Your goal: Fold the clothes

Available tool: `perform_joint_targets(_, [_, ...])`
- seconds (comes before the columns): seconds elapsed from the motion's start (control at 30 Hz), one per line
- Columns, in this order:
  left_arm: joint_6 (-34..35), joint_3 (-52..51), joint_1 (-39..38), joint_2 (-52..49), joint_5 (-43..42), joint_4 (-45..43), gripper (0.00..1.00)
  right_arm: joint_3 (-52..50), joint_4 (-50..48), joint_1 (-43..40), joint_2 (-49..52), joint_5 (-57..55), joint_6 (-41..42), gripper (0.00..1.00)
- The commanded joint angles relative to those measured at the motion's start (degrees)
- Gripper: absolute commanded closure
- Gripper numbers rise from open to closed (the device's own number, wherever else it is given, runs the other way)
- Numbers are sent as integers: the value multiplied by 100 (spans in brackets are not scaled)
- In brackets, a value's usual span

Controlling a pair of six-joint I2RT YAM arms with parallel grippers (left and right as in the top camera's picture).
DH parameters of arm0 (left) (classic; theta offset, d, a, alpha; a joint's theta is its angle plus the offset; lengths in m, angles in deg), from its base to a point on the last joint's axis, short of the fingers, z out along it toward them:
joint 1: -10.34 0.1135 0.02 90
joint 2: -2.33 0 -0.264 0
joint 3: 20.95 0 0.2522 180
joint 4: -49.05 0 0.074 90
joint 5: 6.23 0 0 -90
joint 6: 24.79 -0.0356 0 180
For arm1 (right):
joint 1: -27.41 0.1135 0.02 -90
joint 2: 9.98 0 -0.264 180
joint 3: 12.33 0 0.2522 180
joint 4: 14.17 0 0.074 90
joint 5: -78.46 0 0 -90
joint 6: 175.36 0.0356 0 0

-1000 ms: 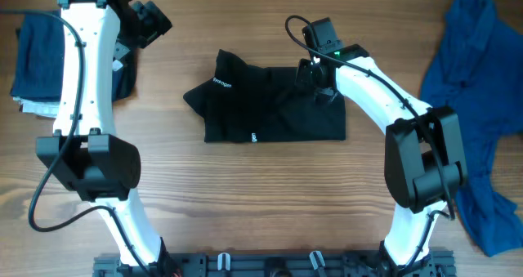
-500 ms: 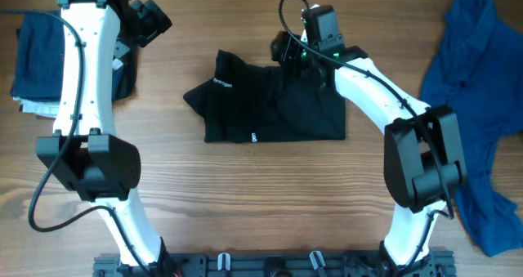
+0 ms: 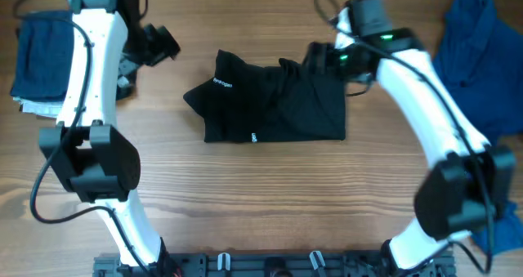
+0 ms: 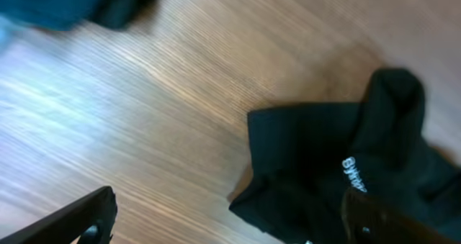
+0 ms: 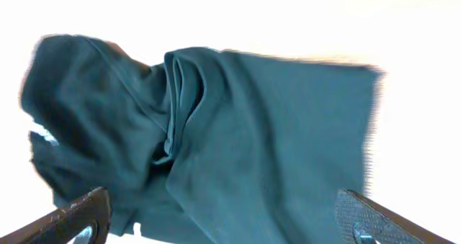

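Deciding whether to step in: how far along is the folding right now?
Done: the black shirt is folded to a rough rectangle, though its upper left end is bunched. In hand: nothing is gripped. The right gripper hangs open over the shirt's upper right corner, and the left gripper is open beside its left end. Left: the blue garment lies crumpled at the right edge, unfolded.

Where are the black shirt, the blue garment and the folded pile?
black shirt (image 3: pixel 278 109), overhead view, middle of its body.
blue garment (image 3: pixel 472 28), overhead view, upper part.
folded pile (image 3: pixel 39 48), overhead view, navy top.
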Motion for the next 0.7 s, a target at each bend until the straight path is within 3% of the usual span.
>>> perform_joint_targets(0.0, [-990, -1235, 35, 59, -1327, -640, 2, 149, 146, -160, -411, 28, -579, 0])
perform_joint_targets(0.13, [-1670, -2605, 37, 59, -2481, -1652, 2, 149, 256, -160, -415, 31, -651, 0])
perform_joint_targets(0.37, [-1681, -3661, 35, 55, -2750, -3285, 2, 149, 424, -160, -415, 31, -664, 0])
perform_joint_targets(0.47, [-1825, -3805, 28, 55, -2785, -3707, 11, 149, 424, -160, -415, 28, -662, 1])
perform_joint_targets(0.57, [-2846, -3838, -26, 55, -3180, -3858, 17, 149, 409, -160, -415, 31, -651, 0])
perform_joint_targets(0.67, [-3322, -3845, -136, 55, -3215, -3840, 23, 149, 409, -160, -415, 31, -645, 0])
